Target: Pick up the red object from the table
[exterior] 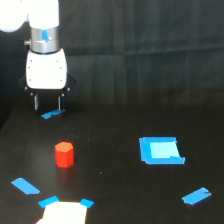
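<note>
Exterior view: the xArm's gripper [48,103] hangs over the black table [115,110] at upper left, its two thin fingers [36,102] parted and holding nothing. The red object [64,154], a small hexagonal block, stands upright on the table nearer the camera, apart from the gripper. A blue square piece [160,150] lies well off toward the view's right, among scattered blue tape scraps [196,196].

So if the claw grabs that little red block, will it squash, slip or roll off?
The red block looks like a solid, sharp-edged hexagonal piece, so it probably stays stiff. It stands upright on a flat end on the table, so rolling seems unlikely; a sideways nudge might tip it. Its matte faces should grip fairly well in the claw.
</note>
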Controlling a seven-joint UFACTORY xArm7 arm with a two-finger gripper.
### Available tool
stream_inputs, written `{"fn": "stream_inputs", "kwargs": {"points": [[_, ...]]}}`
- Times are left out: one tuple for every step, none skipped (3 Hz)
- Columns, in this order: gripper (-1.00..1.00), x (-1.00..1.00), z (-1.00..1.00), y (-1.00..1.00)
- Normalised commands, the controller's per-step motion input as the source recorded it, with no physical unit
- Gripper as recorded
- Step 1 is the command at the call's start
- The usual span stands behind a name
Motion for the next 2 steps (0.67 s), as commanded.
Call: {"fn": "stream_inputs", "kwargs": {"points": [[0.62,0.08,-0.61,-1.00],[-0.07,0.31,-0.82,-0.94]]}}
